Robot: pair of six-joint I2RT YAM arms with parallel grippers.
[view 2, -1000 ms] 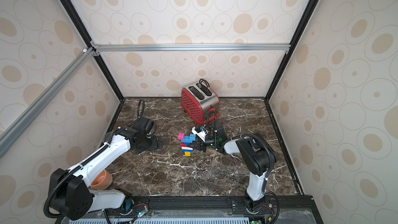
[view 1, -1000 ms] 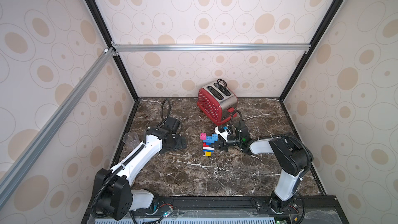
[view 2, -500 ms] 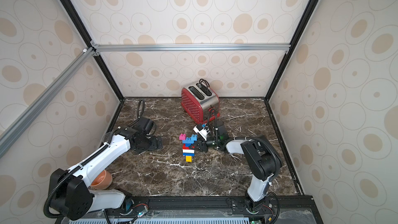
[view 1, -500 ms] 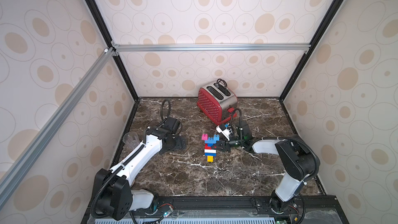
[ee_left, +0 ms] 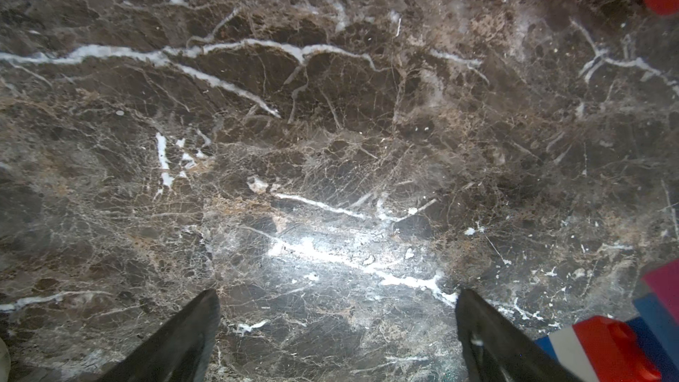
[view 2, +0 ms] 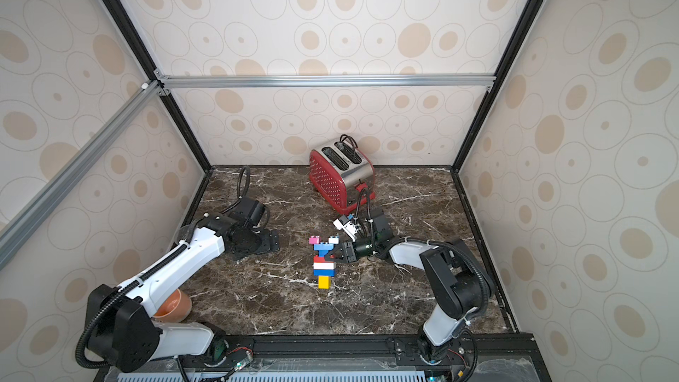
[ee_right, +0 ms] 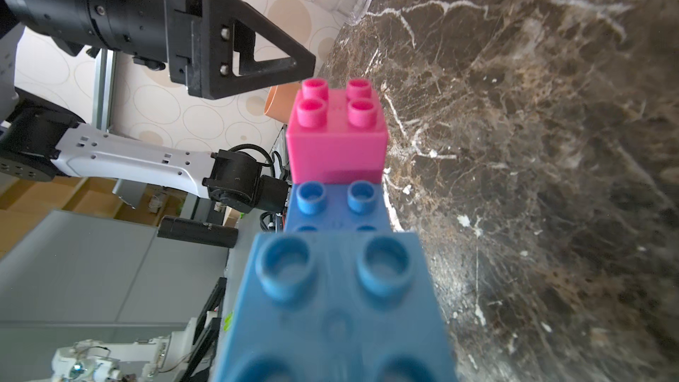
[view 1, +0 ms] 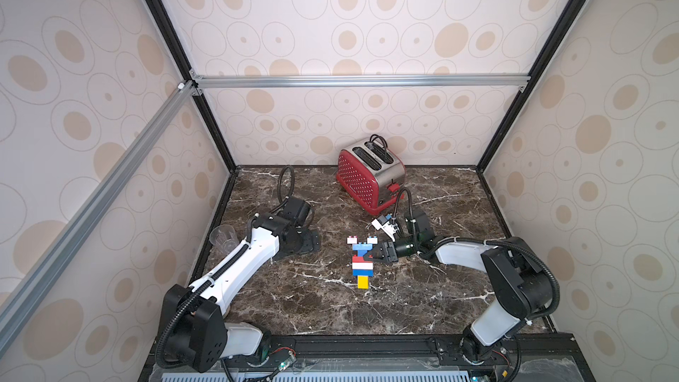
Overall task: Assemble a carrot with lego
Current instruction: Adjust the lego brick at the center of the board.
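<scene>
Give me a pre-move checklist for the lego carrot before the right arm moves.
1. Grip: right gripper shut on the carrot: ok.
2. Build: carrot in one piece, yellow tip to pink brick: ok.
3. Other arm: left gripper open, empty, apart from the carrot: ok.
4. Clearance: toaster apart from the carrot: ok.
5. Support: carrot resting fully on the table: cannot tell.
</scene>
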